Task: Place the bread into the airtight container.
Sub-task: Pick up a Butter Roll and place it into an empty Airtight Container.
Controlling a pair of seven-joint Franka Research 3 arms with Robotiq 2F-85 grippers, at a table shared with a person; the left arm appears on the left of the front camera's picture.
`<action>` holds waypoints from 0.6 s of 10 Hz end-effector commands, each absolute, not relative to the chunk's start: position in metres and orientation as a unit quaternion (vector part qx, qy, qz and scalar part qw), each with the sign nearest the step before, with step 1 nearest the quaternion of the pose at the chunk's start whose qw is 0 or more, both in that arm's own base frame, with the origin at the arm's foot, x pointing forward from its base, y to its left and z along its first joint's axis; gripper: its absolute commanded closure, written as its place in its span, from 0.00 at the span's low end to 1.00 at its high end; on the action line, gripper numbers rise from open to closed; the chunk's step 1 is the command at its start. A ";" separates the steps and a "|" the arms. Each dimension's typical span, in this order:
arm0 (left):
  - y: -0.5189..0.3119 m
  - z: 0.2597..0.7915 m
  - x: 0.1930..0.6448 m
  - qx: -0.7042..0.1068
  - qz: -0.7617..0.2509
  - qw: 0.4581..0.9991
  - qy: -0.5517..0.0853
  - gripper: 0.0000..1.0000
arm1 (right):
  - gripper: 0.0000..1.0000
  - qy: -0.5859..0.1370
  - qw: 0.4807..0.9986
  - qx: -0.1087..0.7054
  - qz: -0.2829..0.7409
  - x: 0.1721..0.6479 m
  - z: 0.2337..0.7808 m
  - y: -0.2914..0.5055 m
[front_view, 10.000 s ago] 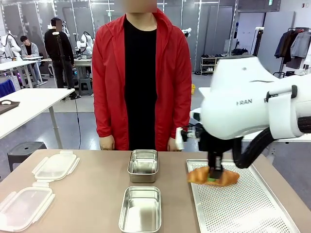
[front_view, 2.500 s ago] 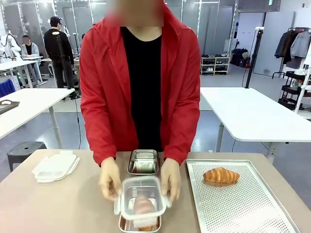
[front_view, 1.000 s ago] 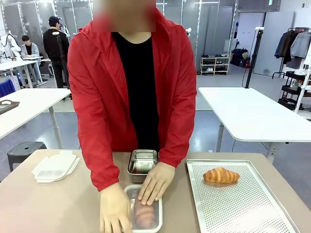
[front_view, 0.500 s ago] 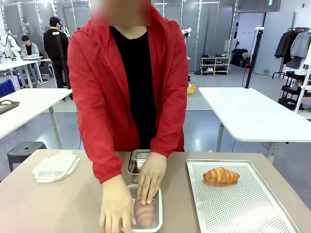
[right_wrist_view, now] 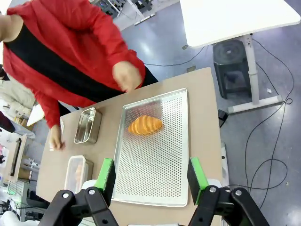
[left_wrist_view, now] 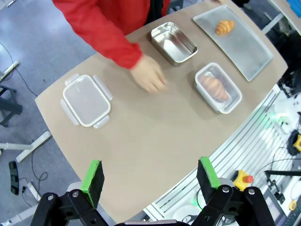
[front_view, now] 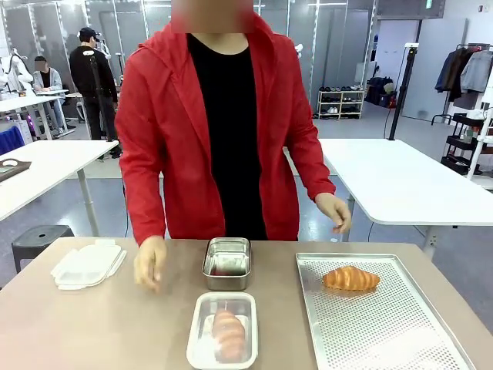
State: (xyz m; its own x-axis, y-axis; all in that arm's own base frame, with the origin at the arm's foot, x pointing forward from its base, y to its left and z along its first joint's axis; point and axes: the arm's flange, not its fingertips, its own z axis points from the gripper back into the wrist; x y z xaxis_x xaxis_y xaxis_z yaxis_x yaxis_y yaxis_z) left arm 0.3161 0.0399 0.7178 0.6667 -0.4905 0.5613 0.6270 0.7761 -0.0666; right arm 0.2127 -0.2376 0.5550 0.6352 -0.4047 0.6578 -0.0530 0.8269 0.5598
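Golden-brown croissant bread [front_view: 229, 333] lies inside the clear-lidded rectangular steel airtight container [front_view: 192, 348] at the near edge of the tabletop [front_view: 108, 324]. My left tool [left_wrist_view: 149, 170] and right tool [right_wrist_view: 150, 165] both gape wide, holding nothing.

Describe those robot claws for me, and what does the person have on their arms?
The left gripper and right gripper look alike: black angular bodies with round pivot bolts, each ending in two fingers faced with bright green pads. The person's arms are in long red jacket sleeves, over a black top.
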 end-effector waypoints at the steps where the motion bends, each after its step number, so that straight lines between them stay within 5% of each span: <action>1: 0.040 0.718 0.316 -0.128 -0.312 0.903 -0.267 0.00 | 0.22 -0.421 0.858 0.276 -0.102 0.216 0.554 -0.239; 6: 0.040 0.718 0.316 -0.128 -0.312 0.903 -0.267 0.00 | 0.22 -0.415 0.861 0.276 -0.102 0.213 0.555 -0.238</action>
